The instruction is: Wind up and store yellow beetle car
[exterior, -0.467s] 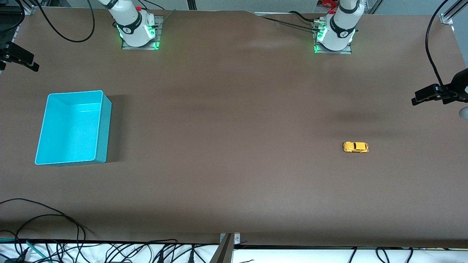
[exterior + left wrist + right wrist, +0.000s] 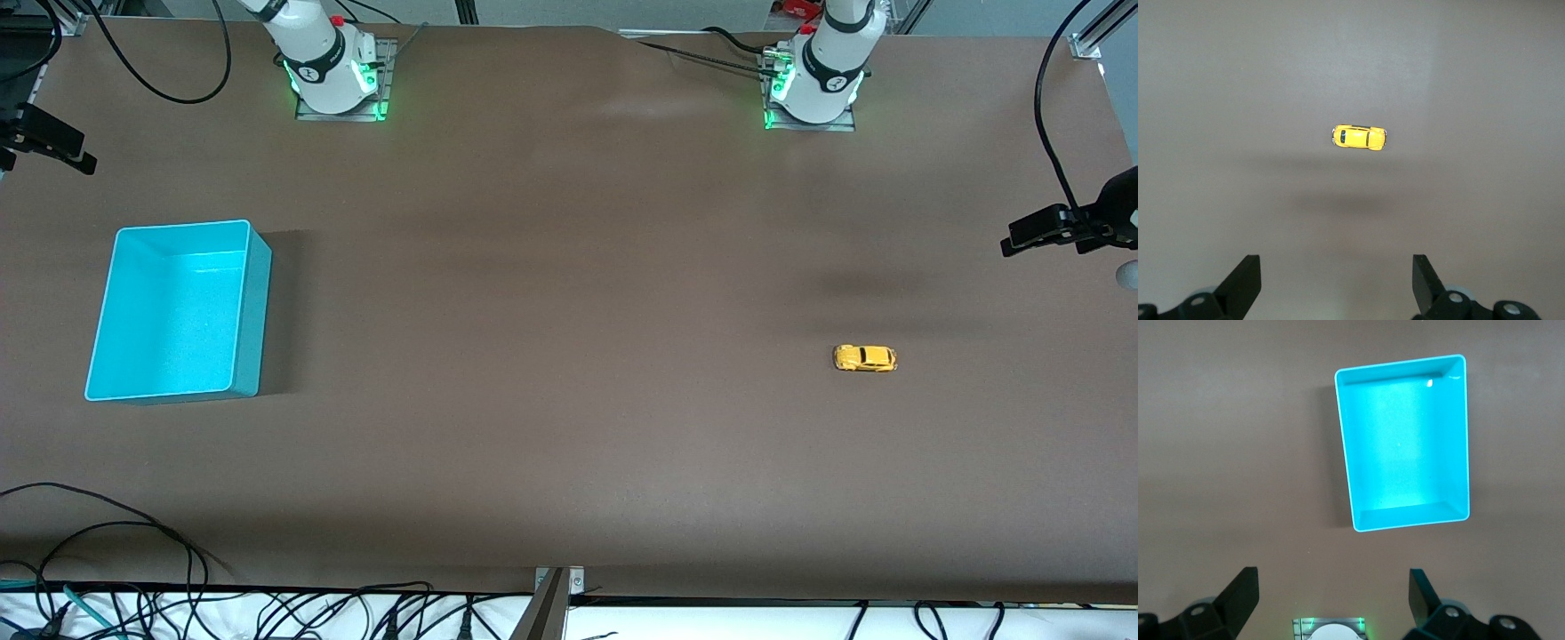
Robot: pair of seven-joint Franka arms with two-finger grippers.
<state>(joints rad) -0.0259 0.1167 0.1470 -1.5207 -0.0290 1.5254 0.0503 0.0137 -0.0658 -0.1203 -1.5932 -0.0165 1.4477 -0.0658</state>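
Yellow beetle car (image 2: 864,358) alone | turquoise bin (image 2: 178,311) well apart | both tools wide open, empty

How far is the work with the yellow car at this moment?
Nothing looks done yet. The yellow beetle car stands alone on the table toward the left arm's end, and the turquoise bin holds nothing. In hand: the left pincer hangs open high over the car; the right pincer hangs open above the bin. Left: grasp the car, wind it, put it in the bin.

We note a high front camera facing both bases, while each wrist camera looks straight down from well above the table (image 2: 569,267).
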